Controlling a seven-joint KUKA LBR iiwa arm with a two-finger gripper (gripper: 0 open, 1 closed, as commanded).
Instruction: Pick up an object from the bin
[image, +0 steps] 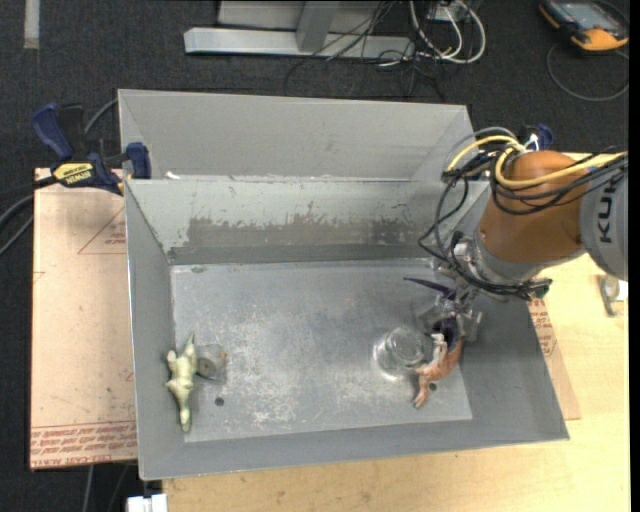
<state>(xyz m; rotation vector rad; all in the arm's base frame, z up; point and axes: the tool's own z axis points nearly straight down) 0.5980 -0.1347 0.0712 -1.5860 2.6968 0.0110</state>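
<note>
The main risk lay in how crowded the right side of the bin (300, 215) was. The gripper (455, 322) hung low over 2 things that lay touching or nearly so: a slim orange-brown toy animal (434, 375), stretched toward the near wall, and a clear round cup (398, 352) just to its left. A closing move there would likely catch the toy by its thin upper end only, and it could swing or slip out on the lift. The cup looked smooth and light, so a nudge could roll it away or tip it against the toy. The sloped right wall stood close by, and a bump against it seemed possible too.

Whether the gripper was apart or together could not be told, nor whether the toy's top was already caught in it.

The arm (530, 205) reached in over the right rim, its orange cover and cables above the wall and the wrist angled down and leftward. 1 pale toy dinosaur (183, 382) and 1 grey lump (210, 362) lay close together, at the left.
</note>
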